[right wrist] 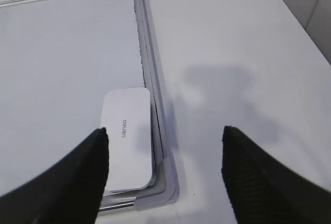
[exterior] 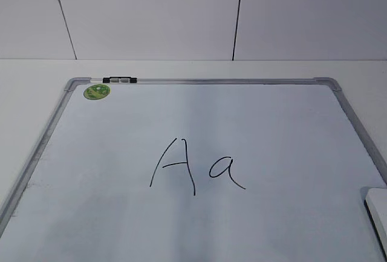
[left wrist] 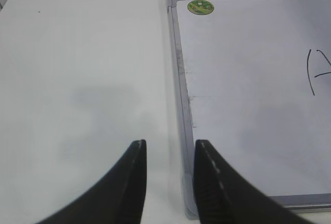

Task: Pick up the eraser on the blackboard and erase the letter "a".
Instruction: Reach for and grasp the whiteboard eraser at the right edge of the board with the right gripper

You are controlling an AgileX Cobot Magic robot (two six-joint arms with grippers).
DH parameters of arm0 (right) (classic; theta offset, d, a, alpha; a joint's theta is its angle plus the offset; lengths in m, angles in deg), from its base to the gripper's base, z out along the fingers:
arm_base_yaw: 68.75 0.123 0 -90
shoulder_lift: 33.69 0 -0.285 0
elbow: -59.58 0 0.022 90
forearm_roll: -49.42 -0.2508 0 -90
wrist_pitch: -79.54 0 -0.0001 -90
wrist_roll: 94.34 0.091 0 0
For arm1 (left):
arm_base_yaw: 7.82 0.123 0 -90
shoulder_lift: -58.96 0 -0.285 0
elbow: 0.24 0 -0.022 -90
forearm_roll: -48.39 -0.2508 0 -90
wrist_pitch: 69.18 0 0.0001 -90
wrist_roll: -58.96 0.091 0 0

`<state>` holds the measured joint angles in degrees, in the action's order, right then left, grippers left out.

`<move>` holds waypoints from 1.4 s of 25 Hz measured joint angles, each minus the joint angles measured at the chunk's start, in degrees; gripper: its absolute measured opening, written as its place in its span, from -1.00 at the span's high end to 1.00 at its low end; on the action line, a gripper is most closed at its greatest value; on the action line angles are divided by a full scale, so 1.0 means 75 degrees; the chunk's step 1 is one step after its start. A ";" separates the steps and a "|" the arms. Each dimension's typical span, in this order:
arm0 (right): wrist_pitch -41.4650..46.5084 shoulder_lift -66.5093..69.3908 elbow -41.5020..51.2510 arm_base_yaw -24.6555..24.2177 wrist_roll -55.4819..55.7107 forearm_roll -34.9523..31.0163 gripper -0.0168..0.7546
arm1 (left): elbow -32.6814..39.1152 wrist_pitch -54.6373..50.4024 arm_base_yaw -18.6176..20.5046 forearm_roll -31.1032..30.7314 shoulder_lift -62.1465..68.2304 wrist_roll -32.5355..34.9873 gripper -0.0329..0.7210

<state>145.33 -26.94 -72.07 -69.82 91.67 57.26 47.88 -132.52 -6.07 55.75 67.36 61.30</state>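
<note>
The blackboard [exterior: 338,89] is a white board with a silver frame and a green sticker [exterior: 97,91], lying flat on the table. A capital "A" [exterior: 175,165] and the small letter "a" [exterior: 225,171] are written in black near its middle. The white eraser [right wrist: 128,138] lies on the board's near right corner against the frame; its edge shows in the exterior view [exterior: 378,204]. My right gripper [right wrist: 165,133] is open above that corner, its left finger over the eraser. My left gripper [left wrist: 169,146] is open and empty over the board's left frame [left wrist: 182,94].
A black and silver clip [exterior: 120,80] sits on the board's top frame near the sticker. White table [right wrist: 232,43] surrounds the board. A panelled wall [exterior: 151,14] stands behind the table.
</note>
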 joint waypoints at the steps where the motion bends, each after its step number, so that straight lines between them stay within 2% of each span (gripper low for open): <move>1: 0.0000 0.0000 0.0000 0.0000 0.0000 0.0000 -0.41 | 0.0000 0.0000 0.0000 0.0000 0.0000 0.0000 0.29; 29: 0.0000 0.0000 0.0000 0.0000 0.0000 0.0000 -0.42 | 0.0000 0.0000 0.0000 0.0000 0.0000 0.0000 0.29; 35: 0.0000 0.0000 0.0000 0.0000 0.0000 -0.0031 -0.73 | 0.0000 0.0000 0.0000 0.0000 0.0000 0.0000 0.29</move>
<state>145.33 -26.94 -72.07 -69.82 91.67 57.03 47.88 -132.52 -6.07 55.75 67.36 61.30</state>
